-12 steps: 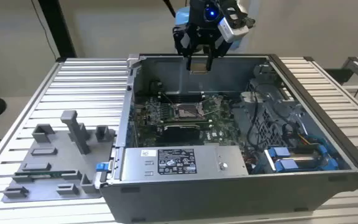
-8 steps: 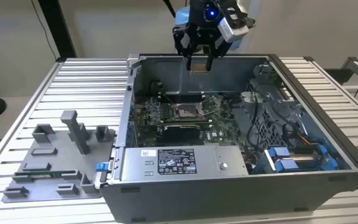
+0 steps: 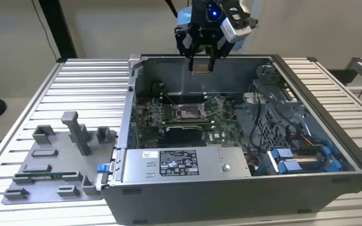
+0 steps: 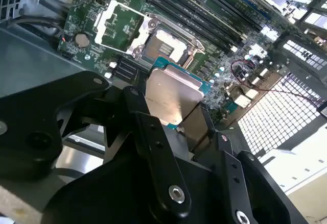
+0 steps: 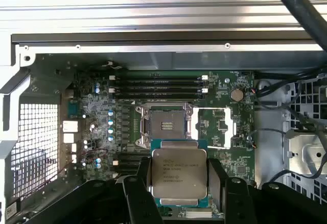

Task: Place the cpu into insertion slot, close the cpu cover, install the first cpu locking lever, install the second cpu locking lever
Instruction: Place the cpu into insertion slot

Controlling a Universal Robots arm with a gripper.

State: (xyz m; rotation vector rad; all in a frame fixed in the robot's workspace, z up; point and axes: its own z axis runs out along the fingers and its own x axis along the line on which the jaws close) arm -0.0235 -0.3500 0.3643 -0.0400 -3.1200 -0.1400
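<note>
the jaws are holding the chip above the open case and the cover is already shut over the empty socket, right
Not quite. The cover is not shut: the first wrist view shows it swung open, lying beside the socket. The rest holds: the jaws hold the chip above the open case, and the socket is empty.

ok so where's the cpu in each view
Exterior view: the cpu is held in the hand above the open case.
Second wrist view: the cpu is held in the hand, the green board beyond it.
First wrist view: the cpu, metal top toward the camera, appears close to the slot.
Shared landmark: the insertion slot, uncovered, its cpu cover open.
</note>
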